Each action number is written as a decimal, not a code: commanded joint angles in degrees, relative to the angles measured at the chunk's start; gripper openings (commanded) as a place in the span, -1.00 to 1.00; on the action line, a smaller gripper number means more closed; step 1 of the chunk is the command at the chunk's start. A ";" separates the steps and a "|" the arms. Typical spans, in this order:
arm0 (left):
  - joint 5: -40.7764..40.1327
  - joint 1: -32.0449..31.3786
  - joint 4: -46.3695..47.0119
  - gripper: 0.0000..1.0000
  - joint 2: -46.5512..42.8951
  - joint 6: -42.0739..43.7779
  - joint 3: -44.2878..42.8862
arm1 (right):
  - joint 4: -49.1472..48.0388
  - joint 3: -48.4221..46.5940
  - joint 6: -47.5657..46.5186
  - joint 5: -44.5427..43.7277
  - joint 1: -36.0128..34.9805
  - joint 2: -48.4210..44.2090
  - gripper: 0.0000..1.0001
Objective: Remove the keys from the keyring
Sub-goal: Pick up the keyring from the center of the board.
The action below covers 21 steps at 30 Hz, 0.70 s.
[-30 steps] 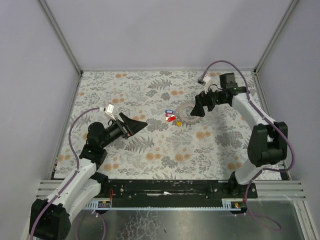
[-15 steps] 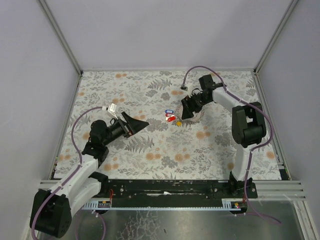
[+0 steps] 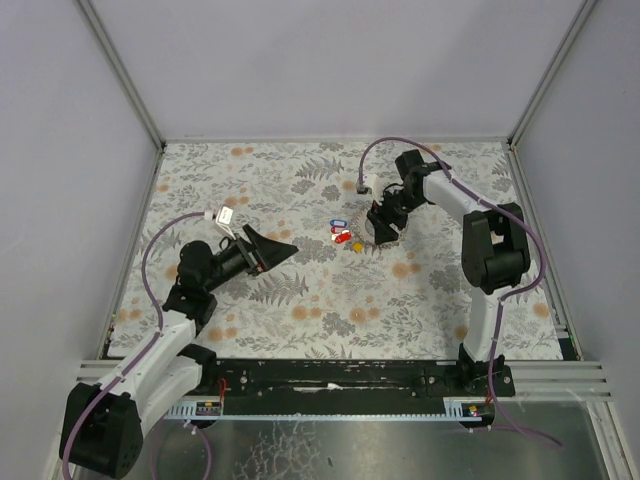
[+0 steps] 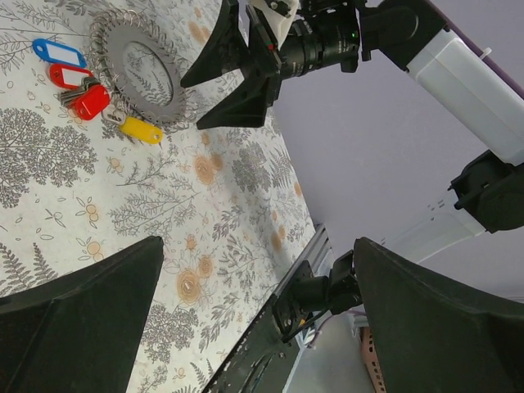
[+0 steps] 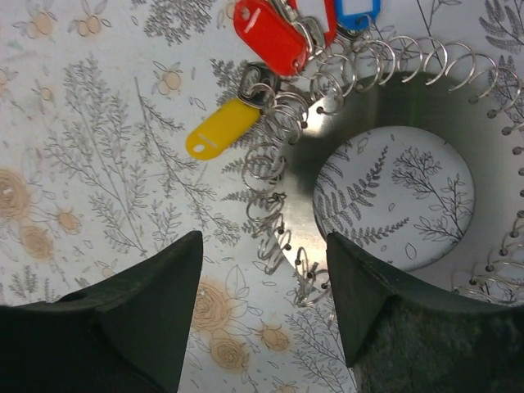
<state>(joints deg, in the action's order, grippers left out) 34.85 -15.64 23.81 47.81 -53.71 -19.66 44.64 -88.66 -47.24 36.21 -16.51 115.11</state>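
Our right gripper (image 5: 262,239) stands, jaws apart, astride the coiled edge of the flat grey metal keyring (image 5: 368,106), the tiny red-, yellow- and blue-tagged keys (image 5: 270,37) just beyond its fingertips. Our left gripper (image 4: 258,246) gapes wide, holding nothing, well away.

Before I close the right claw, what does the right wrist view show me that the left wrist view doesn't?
Only the right wrist: the single wire coils along the edge of the keyring, one stretch lying between the fingers of the open right claw, and the small loop linking the yellow tag to them. Only the left wrist: the whole ring, the right claw seen from outside, poised at the ring's edge, and the full blue tag. Both: the ring, the yellow tag and a red tag, lying on the floral cloth.
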 commanded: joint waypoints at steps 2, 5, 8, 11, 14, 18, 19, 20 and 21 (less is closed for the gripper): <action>2.15 0.43 2.79 0.97 -1.34 1.18 0.33 | -2.30 -0.55 1.77 -5.93 -0.60 0.11 0.27; 1.85 0.44 2.22 0.97 -2.60 1.22 0.68 | -3.80 0.87 6.11 -7.55 -1.35 -0.19 0.22; 1.35 0.43 2.37 0.97 -3.24 1.24 1.19 | -4.20 1.58 10.25 -7.28 -2.11 -0.52 0.15; 1.59 0.43 2.87 0.97 -2.87 0.99 1.29 | -3.72 1.54 12.48 -7.58 -3.27 0.02 0.09; 2.00 0.43 3.69 0.97 -2.92 0.39 1.46 | -3.86 1.11 14.64 -9.34 -3.94 0.97 0.03; 2.08 0.43 3.57 0.97 -3.84 0.28 1.65 | -3.71 0.39 16.88 -11.96 -3.89 2.42 -0.01; 1.99 0.43 3.46 0.97 -4.07 0.28 1.76 | -3.69 0.32 17.18 -12.67 -3.93 2.80 -0.01; 2.01 0.43 3.36 0.97 -4.22 0.28 1.81 | -3.69 0.19 17.47 -13.43 -3.92 3.21 -0.02; 1.99 0.41 3.35 0.97 -4.42 0.28 1.97 | -3.81 0.13 17.75 -14.07 -3.94 3.53 -0.03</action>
<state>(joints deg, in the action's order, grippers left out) 35.64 -15.64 23.97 44.66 -53.69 -18.50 41.25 -87.11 -32.58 25.87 -20.38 117.21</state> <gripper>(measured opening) 0.986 0.495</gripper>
